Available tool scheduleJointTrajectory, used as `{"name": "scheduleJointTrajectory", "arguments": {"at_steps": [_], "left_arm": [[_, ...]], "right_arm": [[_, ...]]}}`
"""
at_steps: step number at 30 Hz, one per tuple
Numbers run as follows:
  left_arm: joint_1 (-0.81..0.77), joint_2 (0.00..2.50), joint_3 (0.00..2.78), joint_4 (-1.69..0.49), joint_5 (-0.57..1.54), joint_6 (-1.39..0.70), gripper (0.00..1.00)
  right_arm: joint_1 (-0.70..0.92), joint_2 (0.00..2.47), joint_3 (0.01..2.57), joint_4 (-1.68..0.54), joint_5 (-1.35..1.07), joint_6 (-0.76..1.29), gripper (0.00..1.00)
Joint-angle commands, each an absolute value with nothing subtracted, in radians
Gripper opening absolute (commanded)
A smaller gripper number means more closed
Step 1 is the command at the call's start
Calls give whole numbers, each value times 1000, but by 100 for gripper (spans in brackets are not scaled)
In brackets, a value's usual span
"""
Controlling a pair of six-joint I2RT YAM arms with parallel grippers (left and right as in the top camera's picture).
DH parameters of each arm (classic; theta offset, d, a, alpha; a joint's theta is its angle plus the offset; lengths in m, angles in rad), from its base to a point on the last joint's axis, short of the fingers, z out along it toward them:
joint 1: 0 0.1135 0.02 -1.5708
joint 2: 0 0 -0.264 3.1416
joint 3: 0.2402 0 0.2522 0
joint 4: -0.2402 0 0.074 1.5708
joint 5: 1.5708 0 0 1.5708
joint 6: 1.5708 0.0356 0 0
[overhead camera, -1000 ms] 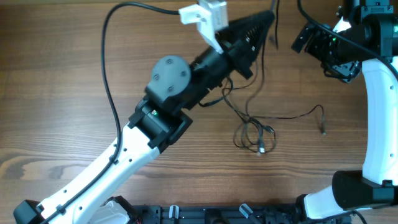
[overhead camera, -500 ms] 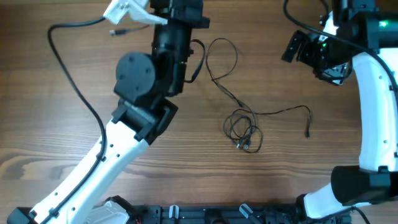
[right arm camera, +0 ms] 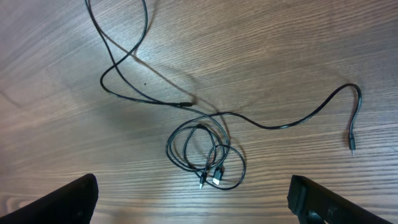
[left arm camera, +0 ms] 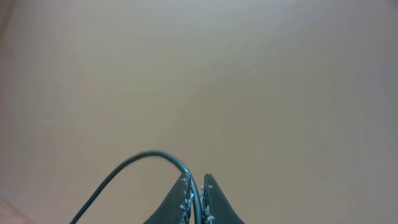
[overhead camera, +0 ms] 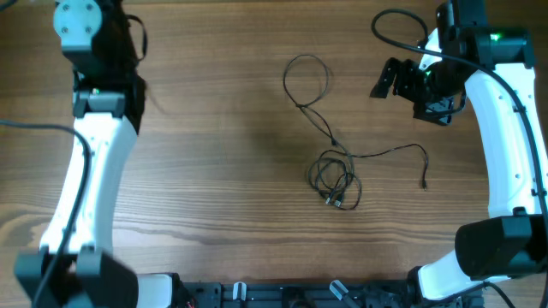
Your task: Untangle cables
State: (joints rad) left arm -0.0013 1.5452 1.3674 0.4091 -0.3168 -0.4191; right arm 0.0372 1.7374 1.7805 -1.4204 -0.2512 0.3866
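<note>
Having swung from mid-table to the far left, the left gripper [left arm camera: 196, 202] pinches one thin cable [left arm camera: 134, 163] at its nearly closed tips — it could slip out. Meanwhile the right gripper [right arm camera: 193, 190] gapes empty above the coiled cables [overhead camera: 336, 181] lying mid-table — a careless pull could tighten that coil. Wood-grain table [overhead camera: 214, 188], plain beige backdrop [left arm camera: 249, 74].

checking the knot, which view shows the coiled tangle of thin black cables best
Right wrist view: the coiled tangle of thin black cables sits mid-frame, loops and silver plugs distinct. Overhead shows it small but whole. Left wrist misses it, showing one black cord in the left gripper.
</note>
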Motion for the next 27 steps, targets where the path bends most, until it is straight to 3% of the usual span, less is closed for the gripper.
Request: {"name": "scheduleJointTrajectory", "arguments": {"at_steps": [1,3,6,12,16,20,24,27], "left_arm": [[181,1696,1380,385,-265,-373,30],[256,1761,1380,239,-263,-373,100],[339,1816,1380,-15,-197,-373,100],[338,1816,1379,-250,82,-373,100],[308,1820,1377,-291,83,-373,100],[294,1873,1360,-300,82,-344,89],[275,2001,1360,-252,34,-214,99],[277,2065,1360,-223,25,-216,100]], "right_arm": [[60,1744,1774,-1443,-268,366,100],[67,1744,1774,-1444,-268,366,100],[96,1744,1774,-1444,-272,367,100],[175,1744,1774,-1455,-272,366,100],[207,1744,1774,-1449,-271,366,100],[210,1744,1774,-1424,-272,370,100],[210,1744,1774,-1421,-272,369,100],[210,1744,1774,-1421,-271,370,100]]}}
